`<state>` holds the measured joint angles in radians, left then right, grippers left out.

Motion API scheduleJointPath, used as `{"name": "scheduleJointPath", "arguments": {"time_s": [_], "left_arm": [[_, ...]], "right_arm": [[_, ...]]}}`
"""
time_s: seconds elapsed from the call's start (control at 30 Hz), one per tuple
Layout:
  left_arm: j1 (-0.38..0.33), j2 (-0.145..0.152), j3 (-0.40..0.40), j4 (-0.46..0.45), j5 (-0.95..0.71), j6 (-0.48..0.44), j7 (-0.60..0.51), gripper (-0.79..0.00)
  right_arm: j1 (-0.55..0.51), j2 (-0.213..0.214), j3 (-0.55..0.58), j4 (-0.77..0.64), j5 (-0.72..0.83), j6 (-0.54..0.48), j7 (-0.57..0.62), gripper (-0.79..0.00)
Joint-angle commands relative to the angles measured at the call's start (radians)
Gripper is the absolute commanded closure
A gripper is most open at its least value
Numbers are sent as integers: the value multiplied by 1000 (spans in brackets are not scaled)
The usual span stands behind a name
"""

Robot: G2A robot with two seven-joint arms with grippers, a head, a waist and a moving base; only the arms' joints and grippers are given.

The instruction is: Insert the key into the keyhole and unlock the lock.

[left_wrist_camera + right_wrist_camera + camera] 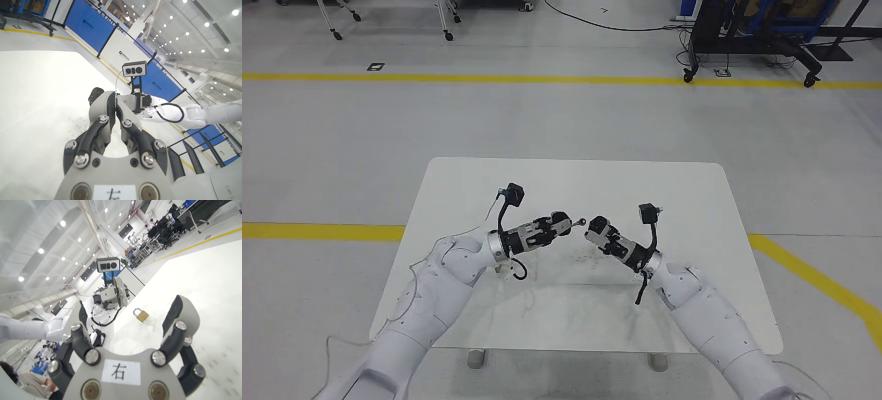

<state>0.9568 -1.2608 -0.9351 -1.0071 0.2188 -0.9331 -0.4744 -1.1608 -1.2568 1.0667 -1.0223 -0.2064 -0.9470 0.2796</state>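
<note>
Right gripper (130,307) faces the left gripper, jaws spread.
Brass-bodied, its silvery shackle shut, the padlock lies on the white bench (198,275) under the left arm, near its wrist, touched by neither gripper. Left gripper (115,98) has its jaws pressed together; a key sticks out from between them. Judged from here, the spread jaws should take the key that sticks out of the left gripper.
</note>
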Motion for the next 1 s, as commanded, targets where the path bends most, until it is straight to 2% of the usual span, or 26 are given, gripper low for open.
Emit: {"name": "scheduleJointPath", "arguments": {"time_s": [0.0,0.03,0.17,0.37,0.4,0.43,0.87,0.93,0.97], "left_arm": [[6,7,-9,-20,66,7,-5,0],[12,10,-11,-29,81,9,-4,0],[27,15,-12,-52,99,4,-16,0],[24,17,11,-64,92,-19,-68,0],[22,18,12,-62,91,-19,-71,0],[20,18,14,-62,93,-19,-77,0],[13,21,26,-56,96,-5,-71,0],[12,21,26,-56,96,-4,-67,0],[12,21,27,-56,97,-3,-65,0]], "right_arm": [[6,10,25,5,-36,-17,15,-785],[5,13,33,3,-48,-25,20,-785],[3,27,54,-12,-96,-49,54,-520],[4,36,41,-24,-123,-65,121,-502],[4,37,38,-25,-121,-65,127,-480],[5,38,36,-25,-119,-65,131,-416],[1,51,9,-45,-80,-65,176,-246],[2,53,3,-49,-74,-65,187,-111],[3,55,0,-50,-71,-65,191,-77]]}}
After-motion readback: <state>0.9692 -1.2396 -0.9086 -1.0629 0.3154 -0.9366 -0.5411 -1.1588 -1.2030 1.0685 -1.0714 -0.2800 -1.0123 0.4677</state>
